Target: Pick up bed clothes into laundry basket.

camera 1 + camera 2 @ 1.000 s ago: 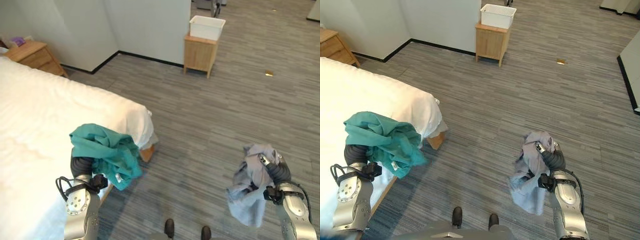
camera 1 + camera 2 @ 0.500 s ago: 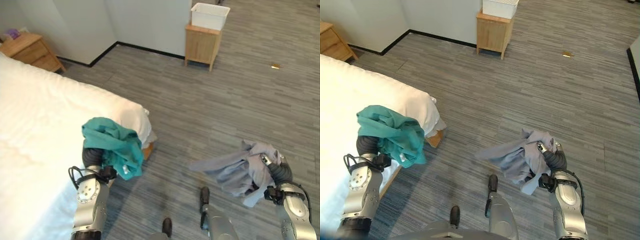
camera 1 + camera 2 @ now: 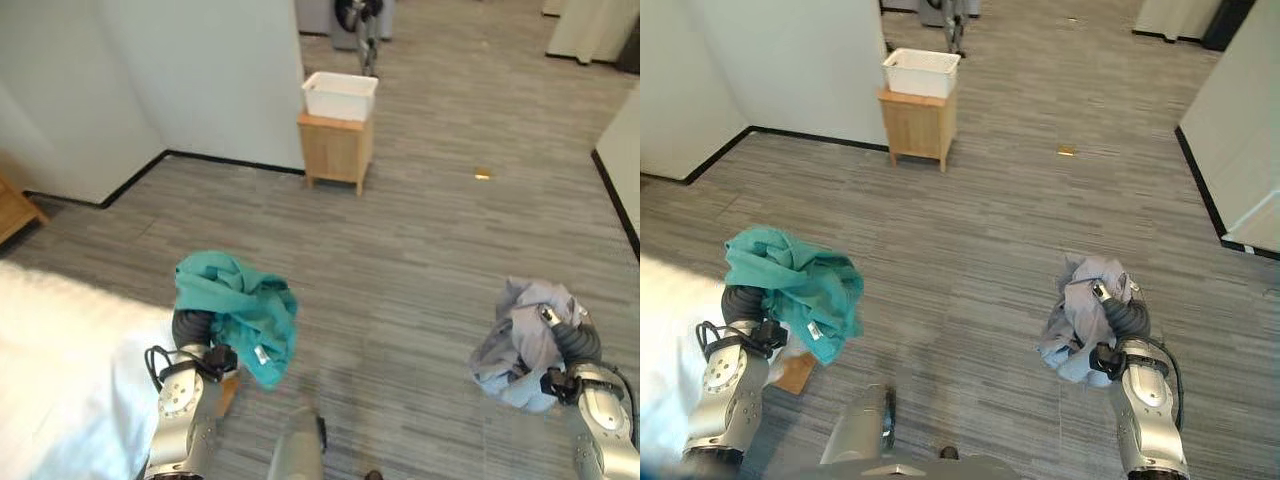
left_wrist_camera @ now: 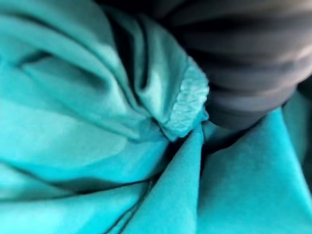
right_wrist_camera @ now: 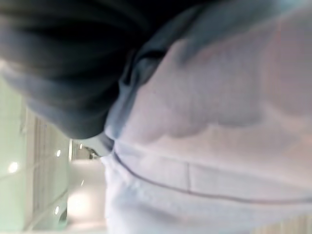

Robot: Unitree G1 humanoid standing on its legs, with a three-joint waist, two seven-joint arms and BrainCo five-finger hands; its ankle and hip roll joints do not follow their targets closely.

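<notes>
A teal garment [image 3: 240,305] is bunched over my left hand [image 3: 192,328], held up in the air beside the corner of the white bed [image 3: 60,400]. The left wrist view has teal cloth [image 4: 97,122] pressed against the hand's dark cover. My right hand [image 3: 575,342] is shut on a crumpled grey garment [image 3: 520,340], carried above the floor at the right, with one silver finger lying over the cloth. Grey fabric [image 5: 219,122] lies close against that hand in the right wrist view. A white basket [image 3: 340,95] sits on a small wooden stand [image 3: 335,152] far ahead by the wall.
Grey striped floor [image 3: 420,240] stretches between me and the stand. A pale wall with a black skirting [image 3: 200,70] runs on the left, another wall [image 3: 1240,120] on the right. A small yellowish scrap [image 3: 482,174] lies on the floor. A wooden bed foot [image 3: 795,372] shows below the bed corner.
The whole view has swung right: the bed has slid off to the lower left and the basket sits nearer the middle. The grey garment, flung out sideways before, hangs bunched at my right hand.
</notes>
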